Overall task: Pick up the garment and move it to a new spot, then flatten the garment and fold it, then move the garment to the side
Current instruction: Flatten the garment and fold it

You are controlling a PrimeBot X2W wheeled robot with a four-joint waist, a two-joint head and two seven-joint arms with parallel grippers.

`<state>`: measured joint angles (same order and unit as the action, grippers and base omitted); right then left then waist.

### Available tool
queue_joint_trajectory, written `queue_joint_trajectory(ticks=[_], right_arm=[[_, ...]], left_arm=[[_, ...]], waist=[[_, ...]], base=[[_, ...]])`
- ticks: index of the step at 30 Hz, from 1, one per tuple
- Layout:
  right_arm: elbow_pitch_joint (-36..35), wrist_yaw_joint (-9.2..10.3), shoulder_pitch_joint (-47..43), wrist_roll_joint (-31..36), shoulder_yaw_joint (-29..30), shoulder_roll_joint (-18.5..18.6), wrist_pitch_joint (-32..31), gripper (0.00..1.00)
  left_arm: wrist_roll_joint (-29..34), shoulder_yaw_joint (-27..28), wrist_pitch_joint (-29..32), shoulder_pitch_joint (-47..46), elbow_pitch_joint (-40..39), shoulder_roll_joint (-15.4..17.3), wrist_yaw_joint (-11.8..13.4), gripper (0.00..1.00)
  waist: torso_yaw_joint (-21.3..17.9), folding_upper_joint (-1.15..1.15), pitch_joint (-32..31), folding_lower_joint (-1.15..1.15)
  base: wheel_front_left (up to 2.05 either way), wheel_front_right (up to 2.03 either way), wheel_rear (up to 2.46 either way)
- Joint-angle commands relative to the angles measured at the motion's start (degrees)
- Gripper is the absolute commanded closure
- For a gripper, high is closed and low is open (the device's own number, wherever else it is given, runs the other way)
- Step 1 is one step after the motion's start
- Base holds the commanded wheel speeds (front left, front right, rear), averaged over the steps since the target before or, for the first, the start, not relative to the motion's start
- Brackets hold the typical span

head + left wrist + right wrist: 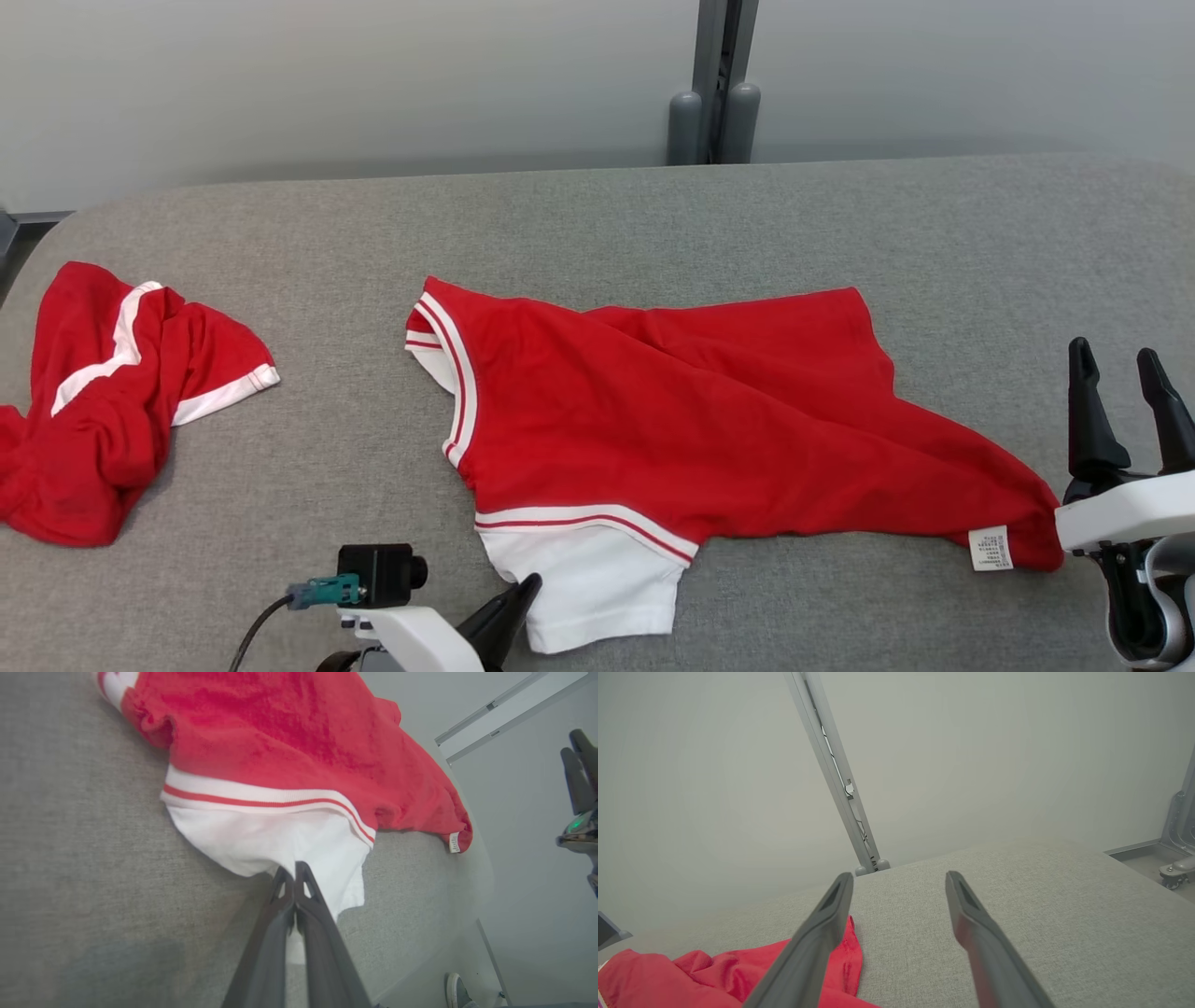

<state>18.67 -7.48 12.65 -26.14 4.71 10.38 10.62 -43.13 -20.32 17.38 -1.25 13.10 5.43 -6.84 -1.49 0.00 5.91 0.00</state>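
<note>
The garment (pixel 672 420), a red shirt with white-and-red trim, lies spread across the middle of the grey table (pixel 747 224). Its white sleeve (pixel 597 588) points toward the near edge. My left gripper (pixel 523 593) is at that sleeve's left edge. In the left wrist view the left gripper (pixel 294 870) is shut, with white sleeve cloth (pixel 261 830) pinched between its fingers. My right gripper (pixel 1116 359) stands open just right of the shirt's corner with the white label (pixel 990 548), holding nothing. The right wrist view shows my right gripper (pixel 899 879) open above bare table, with red cloth (pixel 691 975) at the lower left.
A second red garment with white stripes (pixel 103 401) lies crumpled at the table's left end. A grey post (pixel 714 93) stands behind the far edge against a pale wall. The table's right edge drops to the floor (pixel 537 882) near my right arm.
</note>
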Motion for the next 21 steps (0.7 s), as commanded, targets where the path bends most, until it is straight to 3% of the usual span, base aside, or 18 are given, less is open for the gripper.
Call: queue_joint_trajectory(ticks=[1, 11, 21], right_arm=[[-0.12, -0.04, 0.24, 0.31, -0.06, 0.49, -0.16, 0.0], [0.08, -0.04, -1.12, -0.39, -0.3, 1.26, -1.57, 0.0], [0.05, -0.04, -1.27, -0.5, -0.48, 1.86, -2.83, 0.0]], left_arm=[[-0.63, 0.62, 0.1, 1.21, -0.68, 0.94, -0.13, 1.0], [-2.43, 4.48, 2.53, 5.14, -7.23, 5.87, 2.68, 1.0], [-2.45, 7.74, 1.69, 6.84, -5.64, 8.34, 5.56, 1.0]], waist=[[0.53, 0.0, -0.21, 0.0], [2.87, 0.0, -1.29, 0.0], [2.48, 0.0, -1.13, 0.0]], base=[[0.0, 0.0, 0.0], [0.0, 0.0, 0.0], [0.0, 0.0, 0.0]])
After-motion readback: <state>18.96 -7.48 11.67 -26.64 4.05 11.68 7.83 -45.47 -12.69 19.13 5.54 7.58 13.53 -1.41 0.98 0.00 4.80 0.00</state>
